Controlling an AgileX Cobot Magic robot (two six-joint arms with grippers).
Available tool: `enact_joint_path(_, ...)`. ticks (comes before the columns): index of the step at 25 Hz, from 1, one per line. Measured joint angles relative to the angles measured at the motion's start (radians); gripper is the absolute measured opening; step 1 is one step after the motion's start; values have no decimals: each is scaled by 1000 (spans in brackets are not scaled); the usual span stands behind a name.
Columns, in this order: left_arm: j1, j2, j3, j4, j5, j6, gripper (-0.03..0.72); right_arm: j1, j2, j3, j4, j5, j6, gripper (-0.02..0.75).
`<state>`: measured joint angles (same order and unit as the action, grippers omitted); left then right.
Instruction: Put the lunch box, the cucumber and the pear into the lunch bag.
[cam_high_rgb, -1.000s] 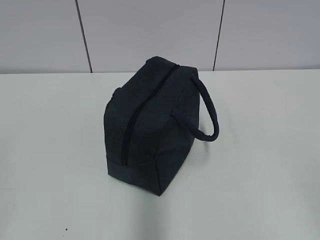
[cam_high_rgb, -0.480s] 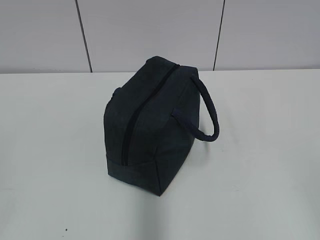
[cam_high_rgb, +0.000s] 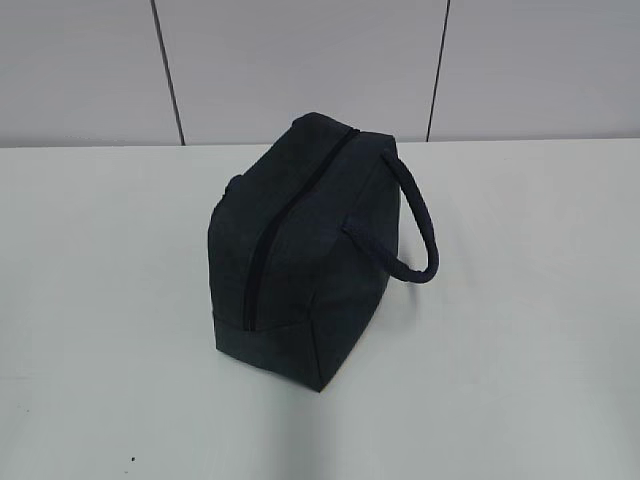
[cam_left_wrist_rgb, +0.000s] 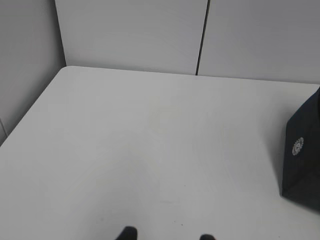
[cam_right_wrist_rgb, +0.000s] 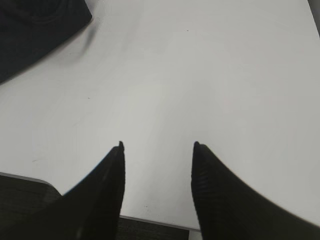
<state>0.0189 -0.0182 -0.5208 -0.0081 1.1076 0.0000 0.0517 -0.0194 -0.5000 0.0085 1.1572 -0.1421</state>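
The dark navy lunch bag (cam_high_rgb: 300, 250) stands in the middle of the white table, its zipper (cam_high_rgb: 290, 220) shut along the top and its padded loop handle (cam_high_rgb: 415, 225) hanging to the right. A corner of it shows at the right edge of the left wrist view (cam_left_wrist_rgb: 302, 155) and at the top left of the right wrist view (cam_right_wrist_rgb: 35, 30). The lunch box, the cucumber and the pear are out of view. My left gripper (cam_left_wrist_rgb: 166, 236) is open and empty over bare table. My right gripper (cam_right_wrist_rgb: 157, 146) is open and empty near the table's front edge. Neither gripper shows in the exterior view.
The white table (cam_high_rgb: 520, 330) ends at grey wall panels (cam_high_rgb: 300, 60) behind. In the right wrist view the table's front edge (cam_right_wrist_rgb: 150, 220) runs just below my fingertips. A wall corner stands at the far left of the left wrist view (cam_left_wrist_rgb: 30, 50).
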Motion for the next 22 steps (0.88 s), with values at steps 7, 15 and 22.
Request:
enact_joint_path(7, 0, 0, 0, 0, 0, 0, 241, 0, 0, 0, 0, 0, 0, 349)
enact_joint_path(15, 0, 0, 0, 0, 0, 0, 241, 0, 0, 0, 0, 0, 0, 349)
enact_joint_path(22, 0, 0, 0, 0, 0, 0, 241, 0, 0, 0, -1, -2, 0, 349)
